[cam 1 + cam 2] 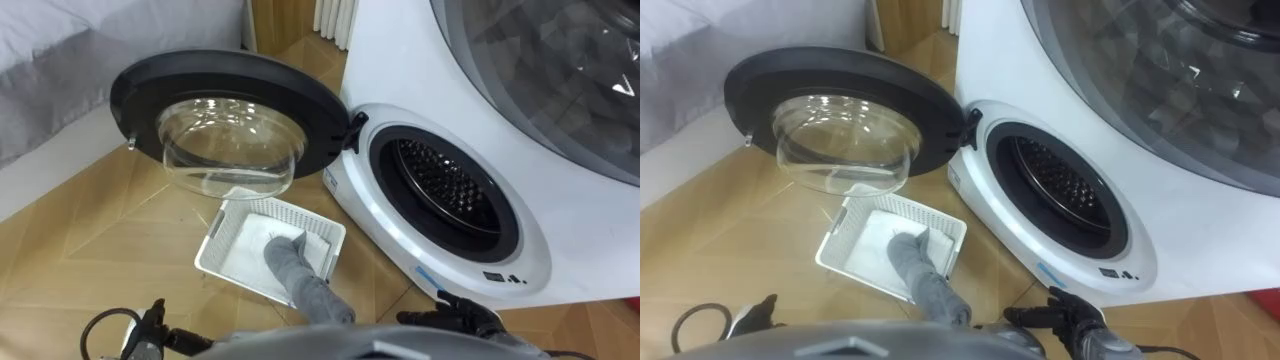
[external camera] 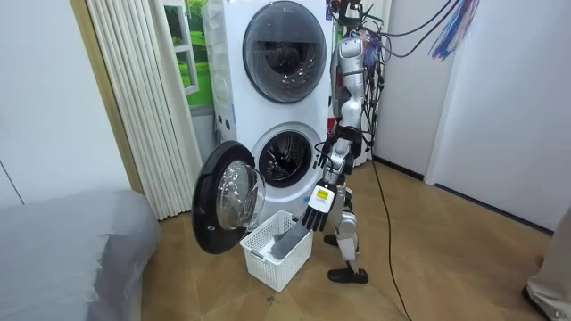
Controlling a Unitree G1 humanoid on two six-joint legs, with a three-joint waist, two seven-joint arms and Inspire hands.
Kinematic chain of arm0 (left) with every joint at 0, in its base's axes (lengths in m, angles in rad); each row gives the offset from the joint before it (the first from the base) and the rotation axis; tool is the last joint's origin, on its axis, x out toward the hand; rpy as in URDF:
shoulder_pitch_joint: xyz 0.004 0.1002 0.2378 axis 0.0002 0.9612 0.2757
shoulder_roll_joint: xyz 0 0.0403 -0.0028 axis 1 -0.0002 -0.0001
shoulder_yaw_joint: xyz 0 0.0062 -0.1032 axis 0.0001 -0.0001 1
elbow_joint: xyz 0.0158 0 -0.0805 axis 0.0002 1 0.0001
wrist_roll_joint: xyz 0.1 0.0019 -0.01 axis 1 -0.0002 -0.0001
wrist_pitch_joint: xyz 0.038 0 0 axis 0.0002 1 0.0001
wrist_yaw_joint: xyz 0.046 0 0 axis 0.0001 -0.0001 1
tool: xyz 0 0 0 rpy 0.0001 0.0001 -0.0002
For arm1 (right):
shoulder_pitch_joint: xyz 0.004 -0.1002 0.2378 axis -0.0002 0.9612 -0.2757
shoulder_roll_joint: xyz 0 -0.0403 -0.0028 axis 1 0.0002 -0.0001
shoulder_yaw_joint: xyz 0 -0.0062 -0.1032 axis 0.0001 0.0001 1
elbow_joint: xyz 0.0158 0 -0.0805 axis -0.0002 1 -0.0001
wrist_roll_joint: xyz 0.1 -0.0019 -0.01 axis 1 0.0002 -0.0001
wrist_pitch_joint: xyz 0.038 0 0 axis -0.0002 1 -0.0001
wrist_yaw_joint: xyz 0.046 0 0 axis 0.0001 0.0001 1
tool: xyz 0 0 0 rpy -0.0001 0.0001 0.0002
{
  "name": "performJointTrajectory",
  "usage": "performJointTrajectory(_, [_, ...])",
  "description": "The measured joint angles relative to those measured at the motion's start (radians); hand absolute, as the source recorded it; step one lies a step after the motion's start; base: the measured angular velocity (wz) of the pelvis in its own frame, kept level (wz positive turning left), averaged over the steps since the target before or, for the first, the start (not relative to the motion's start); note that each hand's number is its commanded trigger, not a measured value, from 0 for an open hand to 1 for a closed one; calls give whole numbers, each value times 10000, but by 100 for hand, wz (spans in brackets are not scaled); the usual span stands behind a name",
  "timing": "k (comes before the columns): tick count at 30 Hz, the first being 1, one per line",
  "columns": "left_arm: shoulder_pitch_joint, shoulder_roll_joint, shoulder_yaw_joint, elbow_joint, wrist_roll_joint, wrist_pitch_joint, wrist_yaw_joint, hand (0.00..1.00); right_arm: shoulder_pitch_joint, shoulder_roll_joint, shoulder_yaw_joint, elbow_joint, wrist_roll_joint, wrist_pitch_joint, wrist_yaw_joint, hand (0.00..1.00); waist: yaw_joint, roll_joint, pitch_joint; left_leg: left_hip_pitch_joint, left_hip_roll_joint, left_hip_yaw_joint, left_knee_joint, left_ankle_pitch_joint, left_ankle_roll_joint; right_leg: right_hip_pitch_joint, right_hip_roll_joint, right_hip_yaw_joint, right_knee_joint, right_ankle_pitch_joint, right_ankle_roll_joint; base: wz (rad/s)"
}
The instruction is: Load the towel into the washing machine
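Grey cloth towel [image 1: 295,272] slumps over the rim of the white slatted plastic basket [image 1: 212,238]; likely soft, light, best pinched mid-fold. My left hand [image 2: 318,212] hangs beside the basket, fingers apart, empty.

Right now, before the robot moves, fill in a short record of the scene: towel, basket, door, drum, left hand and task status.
towel: grey, lying in the basket, one end draped over its near rim
basket: white, on the floor below the open door
door: swung wide open
drum: dark, looks empty
left hand: open, hanging above the basket's edge, holding nothing
task status: towel not yet in the washer
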Motion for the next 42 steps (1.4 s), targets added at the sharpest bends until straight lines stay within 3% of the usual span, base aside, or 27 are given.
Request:
performJointTrajectory(7, [37,-2,-15,18,69,26,-10,0,-3,-3,-4,4,-1,2,103,0,18,26,10,-1,3,-6,-5,-2,-3,0,1,-18,-1,0,0,0])
performJointTrajectory(14, [39,-36,-400,5,322,305,-22,0,-16,-16,-5,-7,3,15,93,0,-2,185,1,-20,6,-10,-3,-9,-9,-15,0,-35,-2,0,0,0])
performJointTrajectory(20, [6,-97,-483,-84,690,340,12,0,-131,-12,96,27,14,20,14,0,-50,168,-63,-400,1,-64,161,-9,-12,-305,-31,-152,33,4,-5,4])
performJointTrajectory(24, [-355,-106,-1194,-86,705,323,161,0,-480,0,457,244,28,6,-47,0,-134,199,-35,-715,-32,-96,306,-5,-6,-570,-91,-179,108,8,-12,3])
performJointTrajectory(28, [-838,-91,-1284,-7,1057,135,232,0,-819,39,645,369,-138,-23,27,0,-275,225,8,-1157,-66,-64,462,10,23,-1059,-146,-153,342,12,-18,-1])
performJointTrajectory(31, [-1521,-123,-1429,90,1582,-24,426,0,-1096,36,790,482,-272,-23,35,0,-292,215,107,-1738,-70,-51,790,11,32,-1685,-196,-129,649,16,-26,-1])
performJointTrajectory(34, [-2289,-231,-2001,325,2225,-116,496,0,-1603,41,1055,649,-402,-30,-24,0,-314,267,271,-2317,-75,1,1263,10,33,-2375,-250,-12,1160,13,-28,-15])
performJointTrajectory(38, [-3218,-499,-2519,789,2682,-423,643,0,-2117,125,1734,651,-390,-230,-147,0,-315,260,436,-3078,-139,68,1760,-34,73,-3451,-295,410,1962,-40,-106,-25])
performJointTrajectory(40, [-3544,-628,-2821,877,2698,-477,726,0,-2339,161,1967,649,-343,-247,-177,0,-497,268,484,-3532,-216,76,1990,-57,114,-3930,-378,443,2202,-83,-173,-10])
performJointTrajectory(42, [-3843,-692,-3095,957,2887,-700,828,0,-2573,327,2052,619,-296,-273,-253,0,-609,204,585,-4057,-257,166,2211,-48,147,-4501,-421,558,2426,-73,-203,-10])
